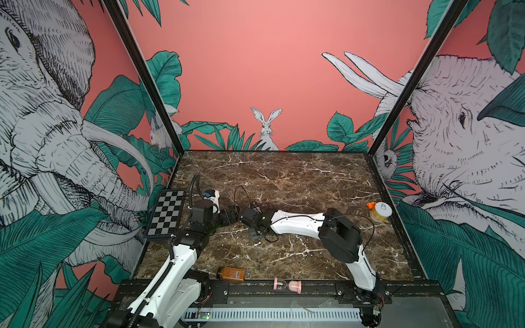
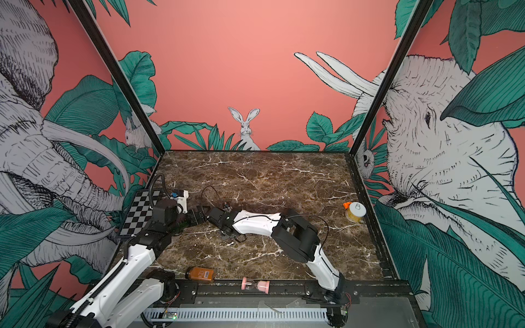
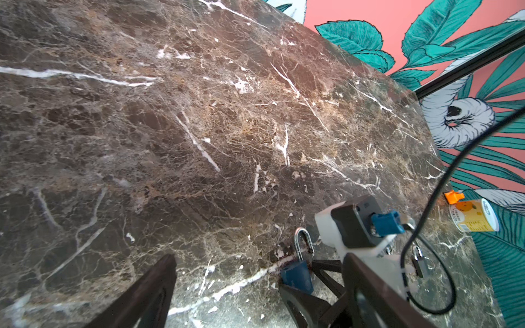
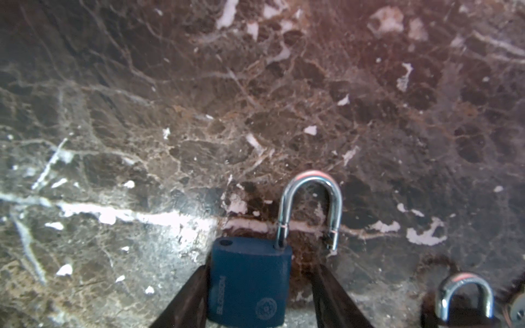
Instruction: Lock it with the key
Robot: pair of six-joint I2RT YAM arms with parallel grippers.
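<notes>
Padlock (image 4: 250, 281) lies flat on the table (image 4: 142, 113), between the fingers of the right gripper (image 4: 261, 269), with its shackle (image 4: 309, 204) pointing forward past the fingertips.

Right gripper: jaws spread astride the body, not pinching. One finger sits at or against one flank. The other stands off the opposite flank, with bare table showing in the gap.

Left gripper (image 3: 259, 255): jaws spread wide and empty, facing the right gripper tip to tip, with the padlock near one of its fingers.

Step in hand, as judged: securing the body in the right gripper. Locking has not begun.

Next move, as judged:
- The jaws must meet both flanks squarely, so the body neither skates on the smooth table nor twists.
- The free leg must then be swung over its hole and pressed home.
- The key must be brought to the keyway. No key can be made out with certainty.
- A second padlock (image 4: 466, 301) lies just outside the right gripper's stand-off finger and must not be taken by mistake.

Condition of the padlock:
- The body is dark blue with rounded corners, and has raised lettering and a round emblem on the upper face.
- The shackle is bright chrome and unlatched. One leg is seated in the body; the free leg is turned out and hangs clear beside it.
- The hole for the free leg is open and empty.
- The keyway end is hidden between the fingers.
</notes>
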